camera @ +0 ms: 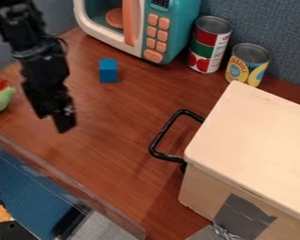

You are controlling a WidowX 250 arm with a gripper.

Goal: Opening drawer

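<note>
Brown wood-grain tabletop [121, 122], grey-blue partition [271, 23] behind it, and the pale box [252, 136] is my landmark. The drawer I'm meant to open belongs to that box; its black handle [163, 134] juts out from the side facing my arm. I can't make out the drawer front well enough to say how far shut it is.

My gripper [63, 124] hangs well apart from the box, out past the handle. I can't tell from here whether it's released or clenched.

The approach worries me most. With one slanted view I could misjudge depth and come down beside the bar, or bump it and skew the box. Once hooked, a pull off the drawer's line could bind it or slip me off the handle. If the drawer sticks — and the box is light — the whole thing may slide along with me. The blue block [108, 71], across from the box beyond the handle, could get clipped if I swing wide.
</note>
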